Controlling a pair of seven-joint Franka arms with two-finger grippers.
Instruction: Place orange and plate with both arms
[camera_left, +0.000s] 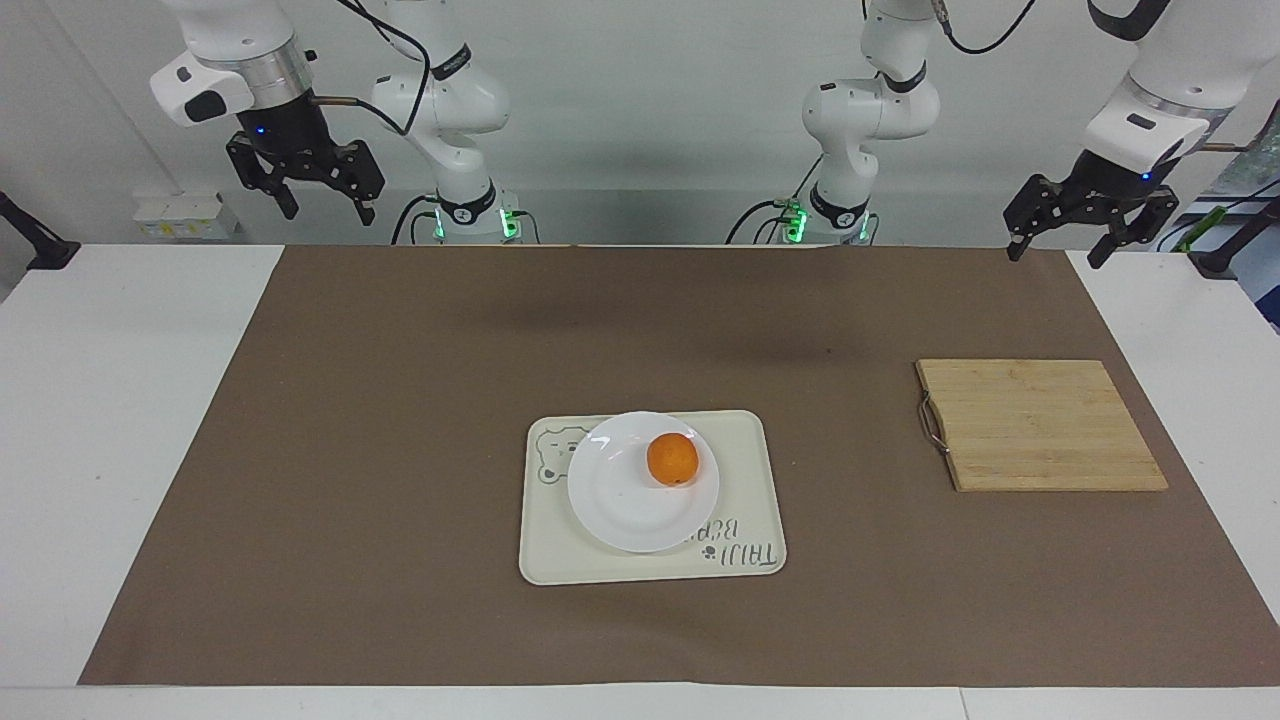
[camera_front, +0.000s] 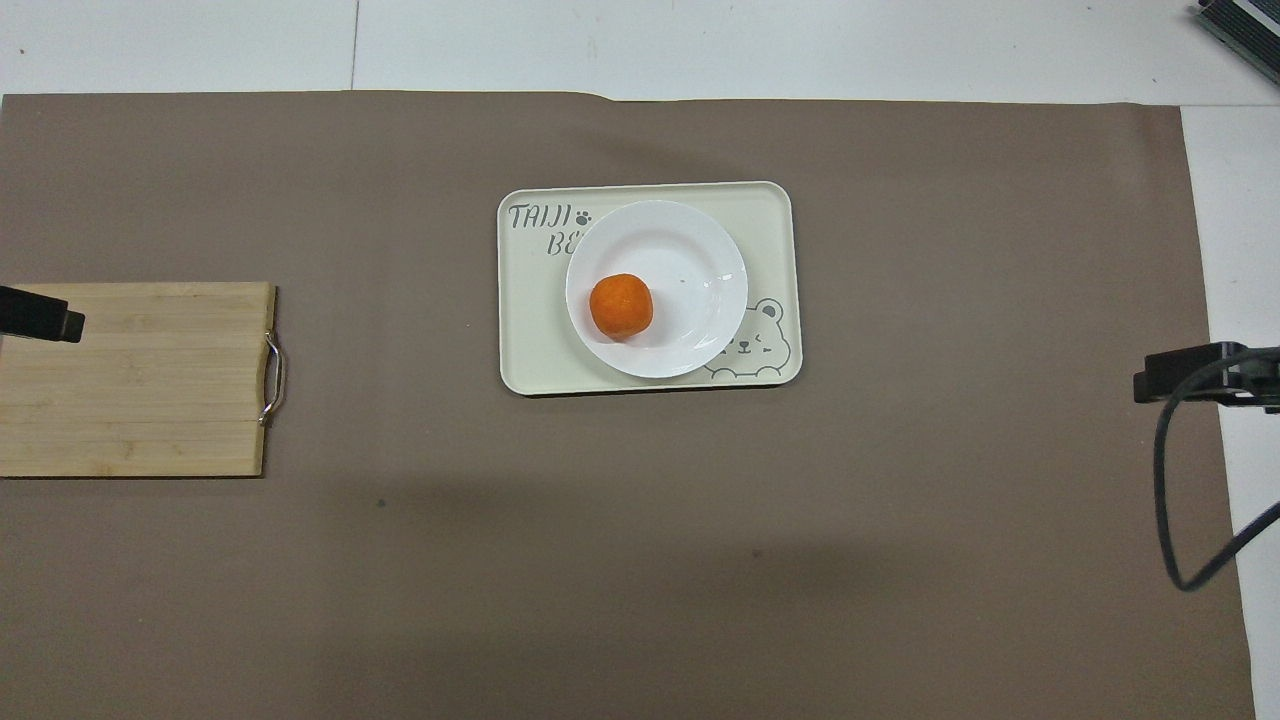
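Tray (camera_left: 745, 480) reads "TAIJI BE…" w/ paw, bear print; plate (camera_left: 620, 505) covers rest

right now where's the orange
The orange sits on the plate, off-centre toward the left arm's end; the plate rests on the tray mid-table.

Bright orange fruit (camera_left: 672, 459) on a glossy white plate (camera_left: 620, 505), on a cream tray (camera_left: 745, 480) with grey bear print; pale wooden board (camera_left: 1040, 425) beside it; brown mat (camera_left: 380, 450) beneath.
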